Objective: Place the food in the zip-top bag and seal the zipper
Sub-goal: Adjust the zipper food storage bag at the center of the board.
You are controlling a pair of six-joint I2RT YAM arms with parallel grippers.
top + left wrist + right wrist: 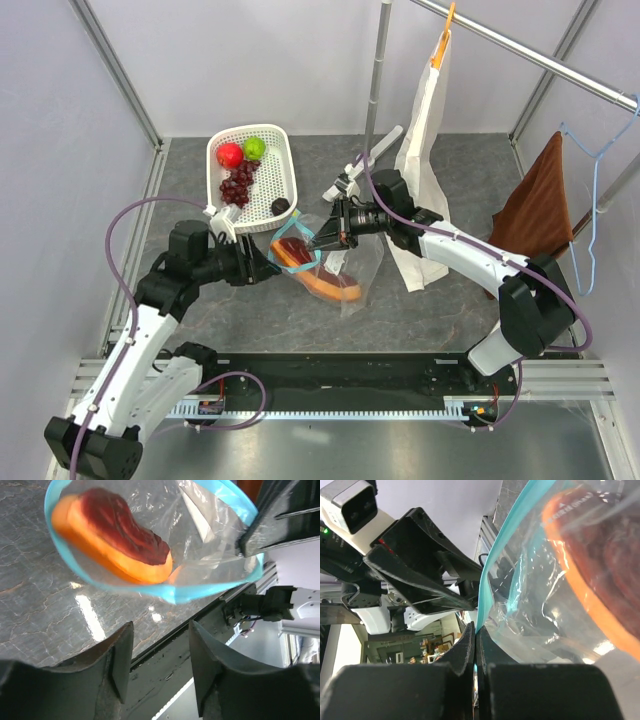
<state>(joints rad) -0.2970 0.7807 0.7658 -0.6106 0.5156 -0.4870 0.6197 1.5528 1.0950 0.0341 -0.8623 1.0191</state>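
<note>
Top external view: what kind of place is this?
Probably a robot test cell: plain white walls, two white robot arms bolted at a grey stone-patterned table, a white plastic basket of toy fruit.

The zip-top bag (210, 545) is clear, glossy plastic, creased and glinting. Its zipper (165, 592) is smooth teal plastic. The toy hot dog looks smooth, faintly matt. The counter (40, 605) is polished and grey, with a stone pattern. The basket (248, 130) is white perforated plastic, the towel (535, 215) brown cloth, the pole (378, 70) dull metal.
</note>
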